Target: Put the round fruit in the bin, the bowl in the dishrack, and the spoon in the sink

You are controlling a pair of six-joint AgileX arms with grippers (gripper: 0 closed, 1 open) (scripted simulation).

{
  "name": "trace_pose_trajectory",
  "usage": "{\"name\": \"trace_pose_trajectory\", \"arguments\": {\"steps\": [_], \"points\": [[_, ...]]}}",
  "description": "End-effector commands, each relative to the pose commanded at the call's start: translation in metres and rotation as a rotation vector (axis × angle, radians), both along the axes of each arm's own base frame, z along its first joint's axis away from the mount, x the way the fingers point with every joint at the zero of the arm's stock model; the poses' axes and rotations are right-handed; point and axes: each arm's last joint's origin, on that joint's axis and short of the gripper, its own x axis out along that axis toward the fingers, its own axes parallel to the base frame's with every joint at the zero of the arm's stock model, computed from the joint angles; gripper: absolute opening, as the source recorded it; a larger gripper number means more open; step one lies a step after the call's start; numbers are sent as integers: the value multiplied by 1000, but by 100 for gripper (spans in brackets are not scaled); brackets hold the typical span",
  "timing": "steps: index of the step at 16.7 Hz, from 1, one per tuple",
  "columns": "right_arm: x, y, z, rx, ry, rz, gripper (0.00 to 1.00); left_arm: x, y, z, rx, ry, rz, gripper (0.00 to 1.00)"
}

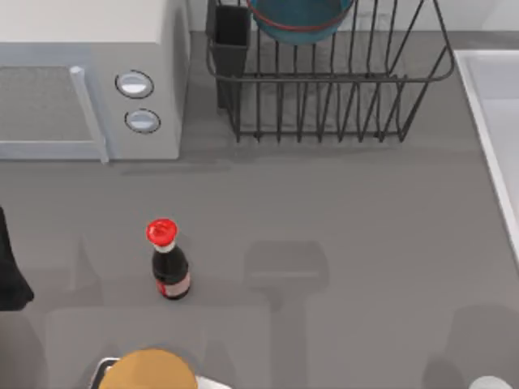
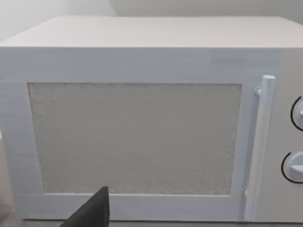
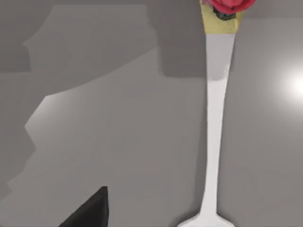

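Observation:
The blue bowl with its red-brown rim sits inside the dark wire dishrack at the back of the table. The pale sink runs along the right edge. A white spoon lies flat on the grey table in the right wrist view, beside one dark fingertip of my right gripper. Past the spoon's handle end, a yellowish patch and a red thing are cut off by the frame edge; I cannot tell if this is the round fruit. The bin is out of view. My left gripper's dark fingertip faces the microwave door.
A white microwave with two round knobs fills the back left. A red-capped dark sauce bottle stands left of centre. An orange-yellow round thing lies at the front edge. A dark part of my left arm shows at the left edge.

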Motion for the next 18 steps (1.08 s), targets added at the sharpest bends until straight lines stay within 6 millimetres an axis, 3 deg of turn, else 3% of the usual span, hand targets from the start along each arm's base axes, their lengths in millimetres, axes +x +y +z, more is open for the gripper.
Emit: {"name": "trace_pose_trajectory", "arguments": {"steps": [10,15,18], "points": [[1,-1,-91,-1,-4,-2,100,0,0,0,0,0,0,100],[0,0,-96,0,-1,-2,100,0,0,0,0,0,0,100],[0,0,-96,0,-1,-2,77,0,0,0,0,0,0,100]]}}
